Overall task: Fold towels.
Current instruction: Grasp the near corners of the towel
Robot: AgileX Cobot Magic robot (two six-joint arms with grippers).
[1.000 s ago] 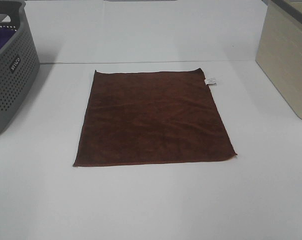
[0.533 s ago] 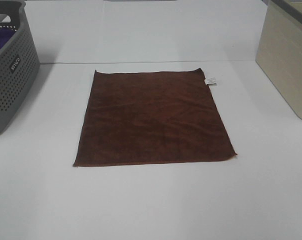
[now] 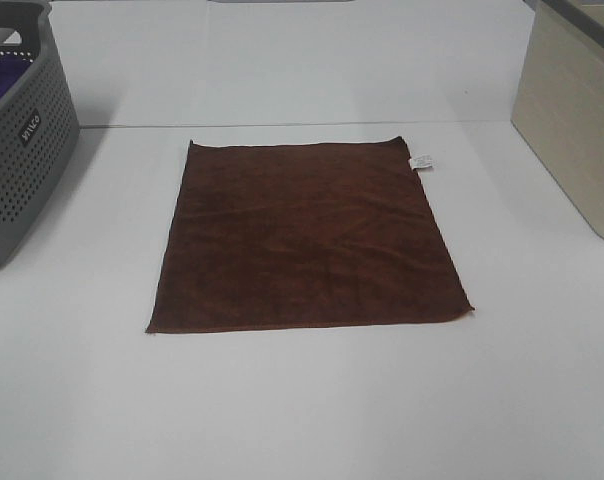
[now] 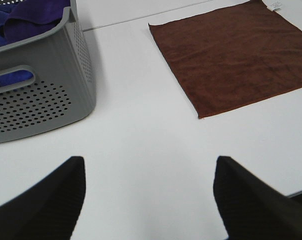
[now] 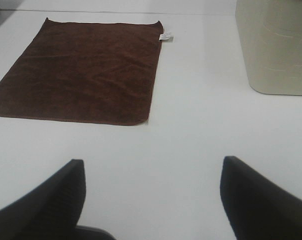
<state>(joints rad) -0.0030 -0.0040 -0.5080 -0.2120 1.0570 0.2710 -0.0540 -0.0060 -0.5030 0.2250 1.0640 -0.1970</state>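
Note:
A dark brown towel [image 3: 307,235] lies flat and unfolded in the middle of the white table, a small white tag [image 3: 421,161] at its far right corner. It also shows in the left wrist view [image 4: 236,55] and the right wrist view [image 5: 81,70]. Neither gripper shows in the exterior high view. My left gripper [image 4: 148,200] is open and empty, well short of the towel's near left corner. My right gripper [image 5: 151,200] is open and empty, short of the towel's near right corner [image 5: 141,121].
A grey perforated basket [image 3: 17,140] holding blue-purple cloth [image 4: 21,20] stands at the table's left. A beige bin [image 3: 577,110] stands at the right, also in the right wrist view [image 5: 276,45]. The table's far edge runs just behind the towel.

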